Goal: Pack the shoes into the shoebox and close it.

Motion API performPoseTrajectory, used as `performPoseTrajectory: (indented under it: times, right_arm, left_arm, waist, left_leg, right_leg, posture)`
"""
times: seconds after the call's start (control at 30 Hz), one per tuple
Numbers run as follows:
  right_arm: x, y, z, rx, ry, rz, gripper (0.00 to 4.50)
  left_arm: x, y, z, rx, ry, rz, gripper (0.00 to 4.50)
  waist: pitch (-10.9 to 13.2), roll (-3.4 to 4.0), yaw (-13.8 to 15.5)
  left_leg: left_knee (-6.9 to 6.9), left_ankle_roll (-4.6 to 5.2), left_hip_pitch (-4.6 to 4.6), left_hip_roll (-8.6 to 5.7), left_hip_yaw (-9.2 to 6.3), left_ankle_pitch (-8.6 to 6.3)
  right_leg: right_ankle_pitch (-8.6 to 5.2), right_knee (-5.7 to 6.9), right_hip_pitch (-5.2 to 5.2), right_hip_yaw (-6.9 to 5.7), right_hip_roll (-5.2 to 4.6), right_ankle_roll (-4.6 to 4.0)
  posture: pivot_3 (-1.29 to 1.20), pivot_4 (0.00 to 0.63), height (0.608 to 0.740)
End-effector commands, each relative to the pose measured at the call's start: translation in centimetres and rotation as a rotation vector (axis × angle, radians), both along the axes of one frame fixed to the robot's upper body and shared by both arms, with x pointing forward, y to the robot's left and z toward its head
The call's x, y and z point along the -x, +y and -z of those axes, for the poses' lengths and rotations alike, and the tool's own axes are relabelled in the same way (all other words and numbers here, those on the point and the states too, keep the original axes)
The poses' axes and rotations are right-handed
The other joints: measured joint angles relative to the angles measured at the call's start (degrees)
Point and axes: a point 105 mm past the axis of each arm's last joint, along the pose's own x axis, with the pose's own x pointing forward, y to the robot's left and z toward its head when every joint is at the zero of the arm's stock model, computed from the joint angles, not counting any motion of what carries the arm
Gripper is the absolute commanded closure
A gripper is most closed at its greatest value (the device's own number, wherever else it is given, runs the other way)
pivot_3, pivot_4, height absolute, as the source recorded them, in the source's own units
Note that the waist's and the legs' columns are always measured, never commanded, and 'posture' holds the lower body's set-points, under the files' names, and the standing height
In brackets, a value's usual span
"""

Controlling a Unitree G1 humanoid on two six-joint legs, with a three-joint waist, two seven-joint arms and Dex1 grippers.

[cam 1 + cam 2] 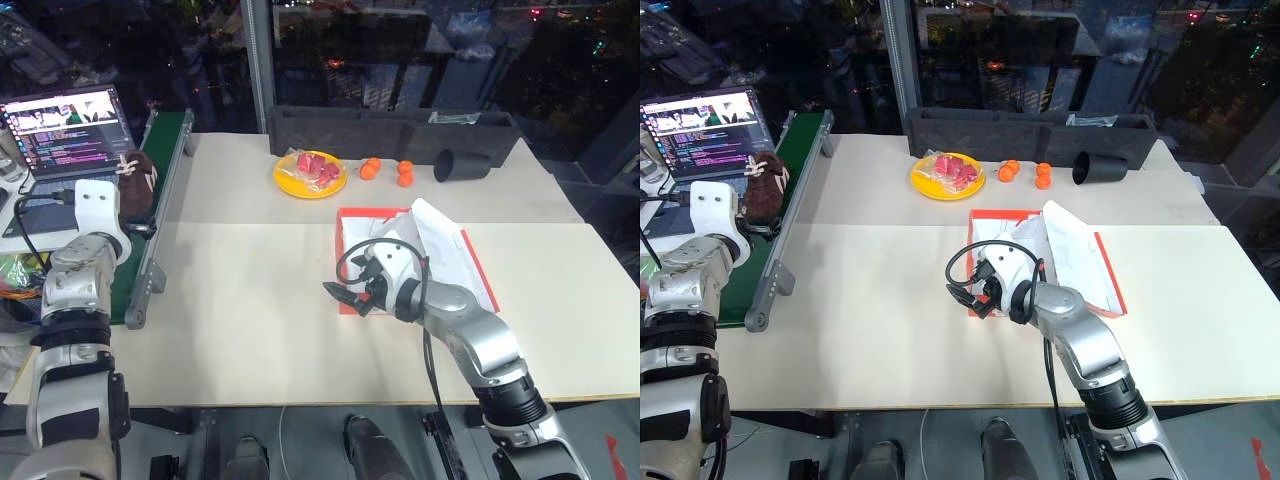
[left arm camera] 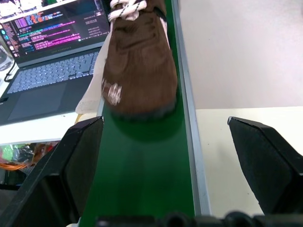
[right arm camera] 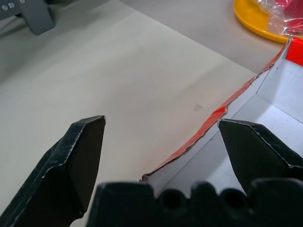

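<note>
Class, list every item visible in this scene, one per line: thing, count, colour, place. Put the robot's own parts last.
shoe: one, dark brown with white laces, on the green conveyor belt.
conveyor belt: one, green with grey rails, at the table's left edge.
laptop: one, screen lit, left of the belt.
shoebox: one, red-orange, white inside, open, centre-right of the table.
plate: one, yellow, holding red pieces in clear wrap, behind the shoebox.
small orange things: a few, right of the plate.
cup: one, black, on its side, far right.
long tray: one, black, at the table's far edge.
table: one, cream.
left gripper: open, facing the shoe.
right gripper: open, astride the shoebox's wall.
</note>
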Motion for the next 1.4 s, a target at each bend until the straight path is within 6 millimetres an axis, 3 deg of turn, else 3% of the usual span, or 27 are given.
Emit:
performPoseTrajectory:
  times: [0.03, 0.33, 0.43, 0.5, 0.63, 0.73, 0.87, 1.33, 1.4]
  right_arm:
    - [-0.3, -0.4, -1.1, -0.022, -0.048, 0.016, 0.02]
    - [-0.3, -0.4, -1.2, -0.042, -0.046, 0.026, 0.02]
    - [-0.3, -0.5, -1.6, -0.051, -0.052, 0.032, 0.02]
    - [-0.3, -0.7, -1.7, -0.054, -0.055, 0.035, 0.02]
    - [-0.4, -1.1, -2.0, -0.059, -0.064, 0.048, 0.0]
    - [-0.5, -1.1, -2.3, -0.063, -0.07, 0.051, 0.0]
    - [-0.6, -1.1, -2.7, -0.078, -0.079, 0.052, 0.0]
    - [-0.7, -1.4, -2.9, -0.087, -0.081, 0.066, 0.0]
    - [-0.7, -1.5, -2.9, -0.088, -0.082, 0.069, 0.0]
  left_arm:
    - [0.2, 0.9, -2.0, -0.047, -0.047, -0.02, 0.0]
    - [0.5, 1.8, -0.6, -0.061, -0.001, -0.056, 0.0]
    - [0.7, 1.5, 2.5, -0.006, 0.114, -0.054, 0.0]
    - [0.8, 1.1, 3.5, 0.023, 0.148, -0.043, 0.0]
    - [0.5, 0.2, 2.9, 0.028, 0.113, -0.003, 0.98]
    - [0.5, 0.3, 2.8, 0.025, 0.113, -0.013, 2.0]
    - [0.5, 0.7, 2.4, 0.036, 0.101, -0.042, 2.9]
    - [0.0, 0.1, 2.4, 0.048, 0.095, -0.042, 2.9]
    - [0.0, 0.0, 2.0, 0.058, 0.066, -0.036, 3.23]
  waist:
    - [0.0, 0.0, 0.03]
    - [0.0, 0.0, 0.02]
    - [0.0, 0.0, 0.07]
    - [0.0, 0.0, 0.07]
    - [0.0, 0.0, 0.31]
    - [0.0, 0.0, 0.49]
    - [0.0, 0.0, 0.29]
    - [0.0, 0.0, 0.29]
    - [0.0, 0.0, 0.34]
  left_leg:
    - [0.0, 0.0, 0.0, 0.0, 0.0, 0.0]
    - [0.0, 0.0, 0.0, 0.0, 0.0, 0.0]
    - [0.0, 0.0, -0.01, 0.0, 0.0, 0.0]
    - [0.0, 0.0, 0.01, 0.0, 0.0, 0.0]
    - [0.0, 0.0, 0.08, 0.0, 0.0, 0.01]
    - [0.01, -0.01, 0.08, 0.0, 0.0, 0.17]
    - [0.0, -0.01, 0.14, 0.0, 0.0, 0.3]
    - [-0.01, -0.01, 0.12, 0.0, 0.0, 0.31]
    - [-0.01, -0.01, 0.11, 0.0, 0.0, 0.31]
  right_leg:
    - [0.0, 0.0, 0.0, 0.0, 0.0, 0.0]
    - [0.0, 0.0, 0.0, 0.0, 0.0, 0.0]
    - [0.0, 0.0, 0.0, 0.0, 0.0, 0.0]
    - [0.0, 0.01, 0.02, 0.0, 0.0, 0.0]
    - [0.0, 0.11, 0.02, 0.0, 0.0, 0.0]
    - [0.03, 0.13, 0.06, 0.0, 0.0, 0.01]
    - [0.08, 0.16, 0.07, -0.01, 0.0, -0.12]
    - [0.13, 0.15, 0.06, -0.01, 0.0, -0.06]
    - [0.13, 0.15, 0.06, -0.01, 0.0, -0.06]
  posture:
    - [0.0, 0.15, 0.707]
    - [0.0, 0.15, 0.707]
    - [0.0, 0.15, 0.707]
    - [0.0, 0.15, 0.707]
    - [0.0, 0.15, 0.707]
    - [0.0, 0.15, 0.707]
    - [0.0, 0.15, 0.707]
    - [0.0, 0.15, 0.707]
    - [0.0, 0.15, 0.707]
